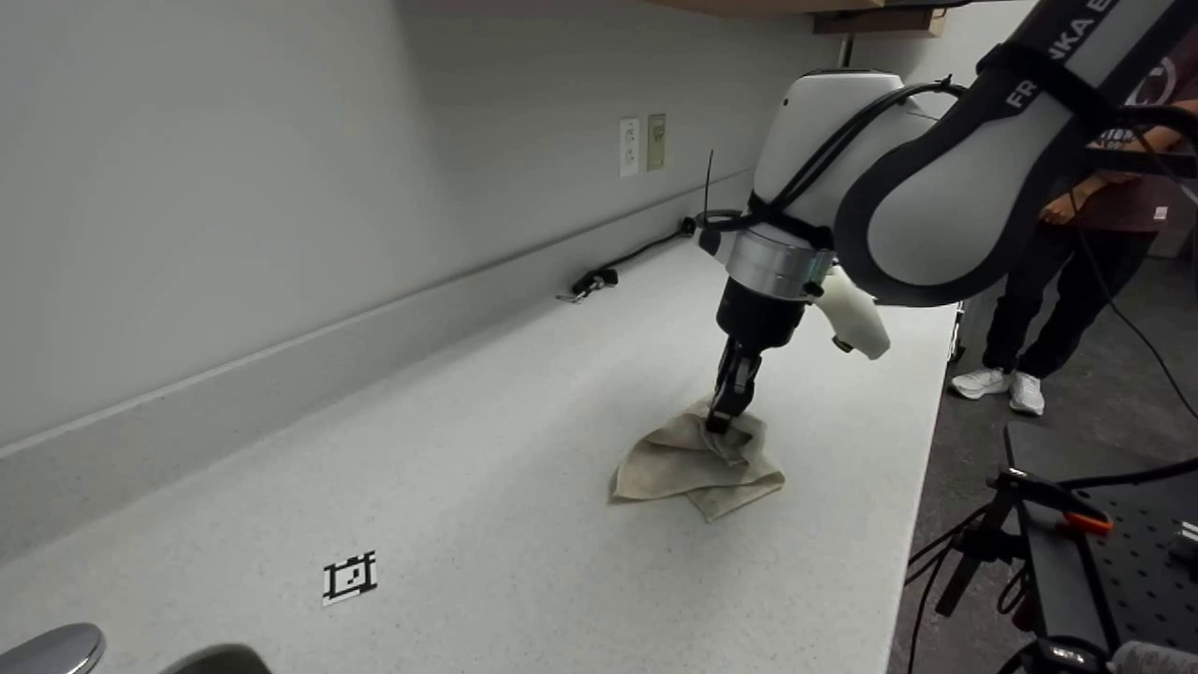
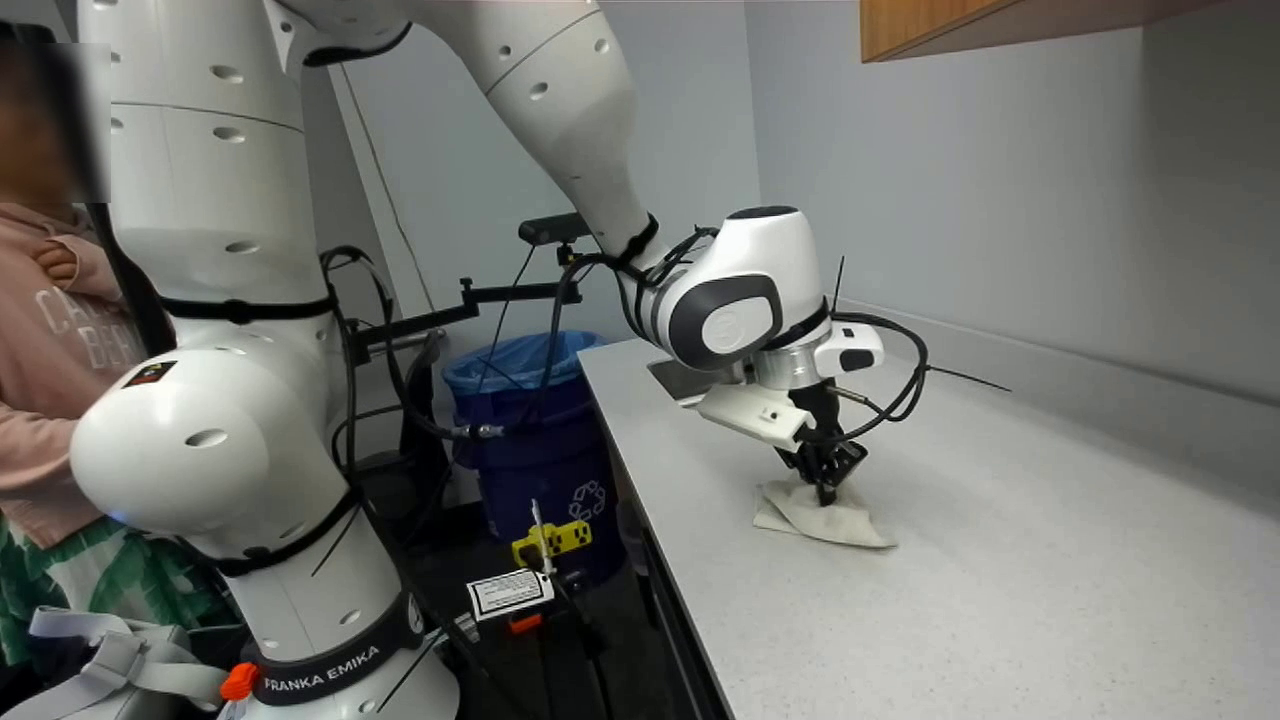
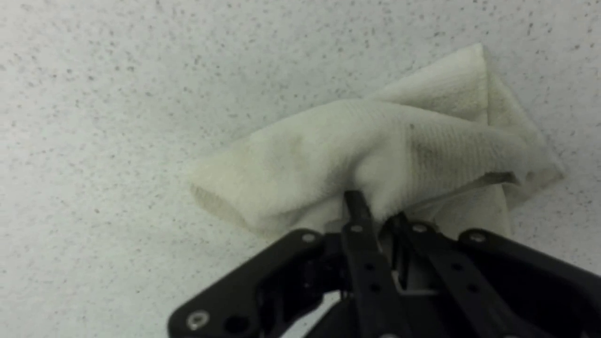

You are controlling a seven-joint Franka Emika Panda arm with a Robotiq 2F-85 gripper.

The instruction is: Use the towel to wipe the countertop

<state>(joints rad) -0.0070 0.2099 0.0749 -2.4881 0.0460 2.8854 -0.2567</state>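
The beige towel (image 1: 669, 465) lies crumpled and folded on the speckled white countertop (image 1: 449, 524). It also shows in an exterior view (image 2: 850, 523) and fills the middle of the wrist view (image 3: 291, 169). My gripper (image 1: 721, 423) points down into the towel, and its tips also show low in the towel in an exterior view (image 2: 827, 492). In the wrist view my gripper (image 3: 377, 210) has its fingers close together with a bunched fold of towel between the tips. The rest of the towel spreads around the tips on the countertop. The part beneath the fingers is hidden.
A wall with a backsplash (image 1: 393, 332) runs along the counter's back. A black cable end (image 1: 596, 280) lies by it. A printed marker (image 1: 350, 578) and a metal fixture (image 1: 56, 651) are at the near end. A blue bin (image 2: 540, 450) stands beside the counter. People stand nearby.
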